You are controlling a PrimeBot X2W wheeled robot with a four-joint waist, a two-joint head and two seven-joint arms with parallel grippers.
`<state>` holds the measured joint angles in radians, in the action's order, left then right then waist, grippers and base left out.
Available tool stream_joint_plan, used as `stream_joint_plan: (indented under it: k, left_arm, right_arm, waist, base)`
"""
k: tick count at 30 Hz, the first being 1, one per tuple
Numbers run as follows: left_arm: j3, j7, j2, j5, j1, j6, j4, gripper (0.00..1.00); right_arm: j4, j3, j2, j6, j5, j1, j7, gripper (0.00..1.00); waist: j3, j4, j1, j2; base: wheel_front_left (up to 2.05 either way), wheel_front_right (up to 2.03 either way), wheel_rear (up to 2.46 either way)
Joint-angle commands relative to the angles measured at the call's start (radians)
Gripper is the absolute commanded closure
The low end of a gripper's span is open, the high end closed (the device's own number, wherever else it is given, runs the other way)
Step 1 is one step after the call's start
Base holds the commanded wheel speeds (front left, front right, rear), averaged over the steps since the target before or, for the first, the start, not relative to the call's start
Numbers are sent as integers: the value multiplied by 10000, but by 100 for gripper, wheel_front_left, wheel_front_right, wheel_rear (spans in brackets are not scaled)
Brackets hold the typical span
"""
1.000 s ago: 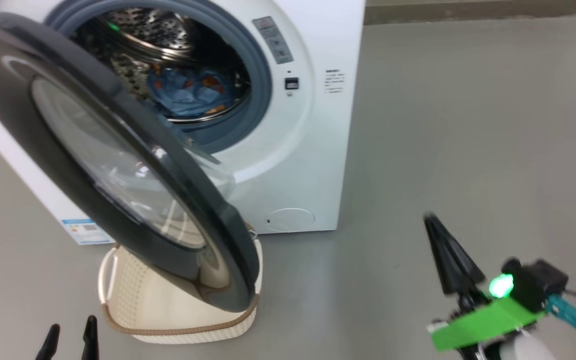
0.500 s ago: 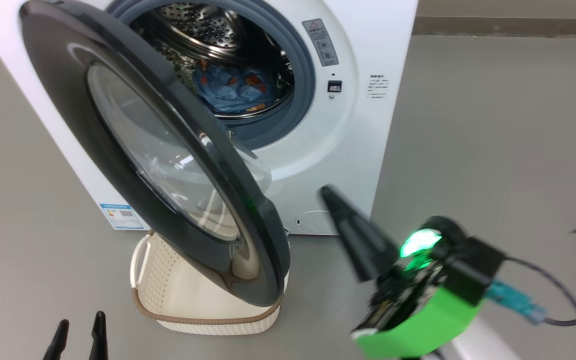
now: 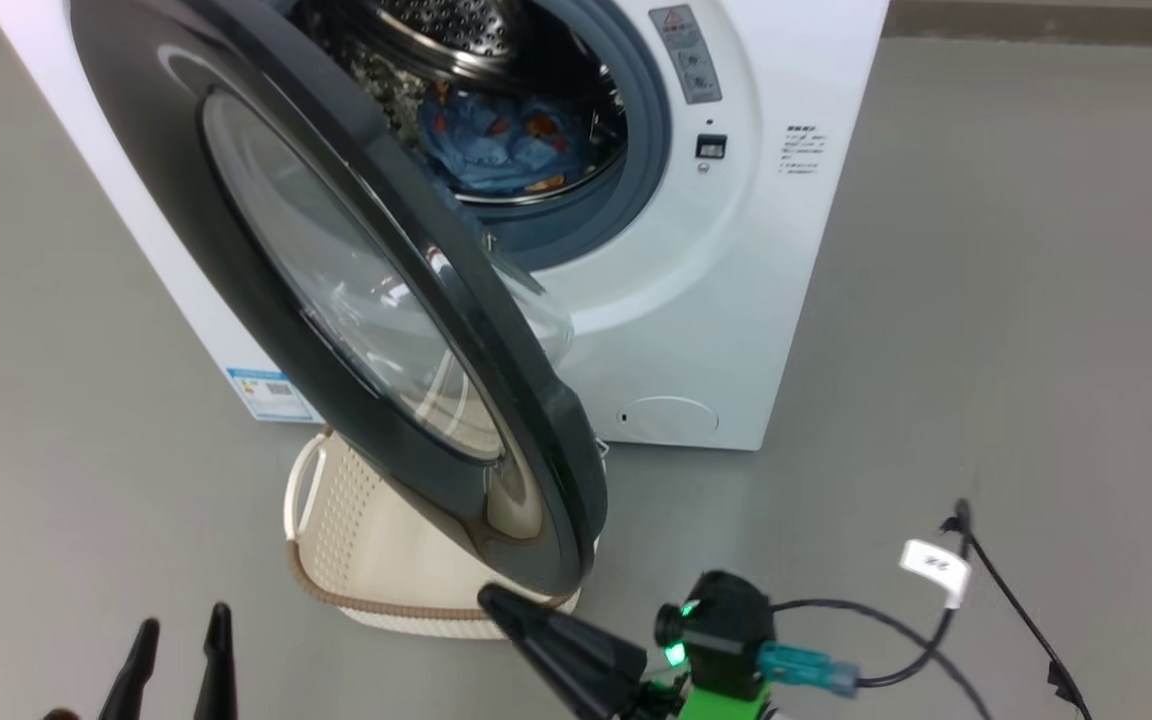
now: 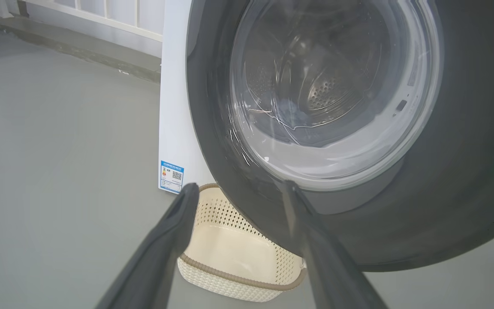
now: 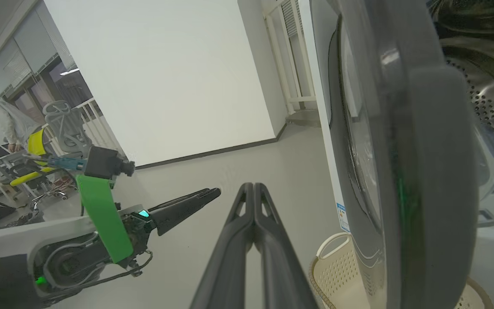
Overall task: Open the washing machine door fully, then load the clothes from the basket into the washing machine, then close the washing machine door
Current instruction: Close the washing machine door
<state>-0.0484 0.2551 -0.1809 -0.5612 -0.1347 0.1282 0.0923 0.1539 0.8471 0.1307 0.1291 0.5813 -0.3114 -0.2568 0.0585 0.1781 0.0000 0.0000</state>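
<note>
Black and glossy, the door [image 3: 336,300] stands half open, its free edge pointing at my right gripper [image 3: 494,600], pinched shut just beneath. My left gripper [image 3: 185,617], spread wide, faces its glass. Head view gives me blue clothes [image 3: 511,150] in the drum; right wrist view gives the door edge-on over the basket [image 5: 337,266].

The washing machine [image 3: 696,330] is white; its gasket [image 3: 646,170] is grey-blue; the drum [image 3: 456,20] is shiny steel with a pattern of small holes; the washing machine door [image 3: 176,170] is glossy black around a clear glass window; the clothes [image 3: 506,150] are light blue with orange prints; the basket [image 3: 356,500] is cream with rows of little holes and a brown woven-look rim; the floor [image 3: 986,300] is plain grey; the left gripper [image 3: 184,620] and the right gripper [image 3: 486,597] are black; the band [image 3: 726,700] behind the right one is bright green.
</note>
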Motion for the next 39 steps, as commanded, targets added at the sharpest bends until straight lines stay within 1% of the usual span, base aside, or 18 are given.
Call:
stream_joint_plan:
  k: [1, 7, 13, 16, 17, 18, 19, 24, 27, 32, 39]
  left_arm:
    - [306, 66, -118, -67, 510, 25, -180, 0]
    - [202, 66, -69, -149, 714, 25, -125, 0]
    - [138, 66, -31, -222, 916, 25, -54, 0]
    - [121, 66, -7, -245, 987, 25, -37, 0]
    - [121, 66, -7, -245, 987, 25, -37, 0]
    - [115, 66, 10, -263, 1021, 25, -36, 0]
    - [115, 66, 10, -263, 1021, 25, -36, 0]
    - [71, 66, 18, -293, 1130, 25, -72, 0]
    - [-14, 66, 31, -304, 1251, 25, -111, 0]
    - [-242, 66, 43, -318, 1575, 25, -162, 0]
    - [-636, 67, 82, -366, 2014, 25, -208, 0]
  right_arm:
    - [-35, 211, -216, 16, 190, -287, -49, 100]
    - [1204, 325, -383, 16, 377, -458, -49, 100]
    - [1931, -396, -556, 16, 357, -594, -49, 100]
    - [2094, -924, -642, 16, 268, -632, -49, 100]
    - [2094, -924, -642, 16, 268, -632, -49, 100]
    - [2169, -1225, -690, 16, 193, -660, -49, 100]
    - [2169, -1225, -690, 16, 193, -660, -49, 100]
    - [2208, -1915, -760, 16, -29, -843, -49, 100]
    - [2196, -2490, -776, 16, -151, -1031, -49, 100]
    - [2273, -3290, -772, 16, -437, -1605, -49, 100]
    - [2532, -4456, -596, 16, -783, -2496, -49, 100]
  waist:
    - [142, 96, 0, 0]
    - [410, 209, 0, 0]
    - [637, 317, 0, 0]
    - [713, 344, 0, 0]
    - [713, 344, 0, 0]
    - [757, 355, 0, 0]
    - [757, 355, 0, 0]
    - [933, 384, 0, 0]
    - [1080, 437, 0, 0]
    - [1472, 588, 0, 0]
    - [2042, 833, 0, 0]
  base:
    - [0, 0, 0]
    - [0, 0, 0]
    - [0, 0, 0]
    - [0, 0, 0]
    - [0, 0, 0]
    - [0, 0, 0]
    - [0, 0, 0]
    - [0, 0, 0]
    - [0, 0, 0]
    - [0, 0, 0]
    - [0, 0, 0]
